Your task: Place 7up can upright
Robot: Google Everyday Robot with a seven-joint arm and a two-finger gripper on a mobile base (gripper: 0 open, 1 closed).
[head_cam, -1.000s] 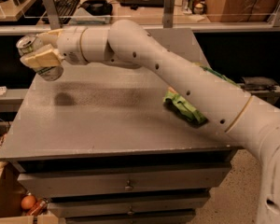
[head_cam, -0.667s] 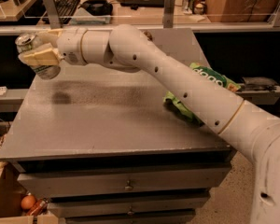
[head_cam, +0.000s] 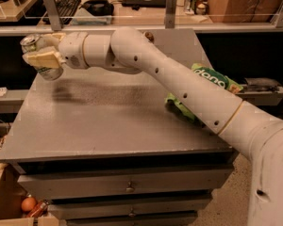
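The 7up can (head_cam: 48, 71) is a pale silvery can with a silver top, in the air above the far left part of the grey cabinet top (head_cam: 104, 121). It stands nearly upright, tilted slightly. My gripper (head_cam: 40, 56) is opening around the 7up can, with its cream fingers (head_cam: 41, 59) across the can's middle, so most of the can's markings are hidden. The can's shadow falls on the cabinet top just below it. My white arm reaches in from the right across the cabinet.
A green snack bag (head_cam: 212, 81) lies on the right side of the cabinet top, partly behind my arm. The cabinet has drawers (head_cam: 127, 185) at the front. A desk with a keyboard (head_cam: 66, 4) stands behind. Clutter sits on the floor at lower left.
My gripper and the can have stayed in nearly the same place above the cabinet's far left, shifting only slightly; the arm has pulled a little to the left off the green bag.
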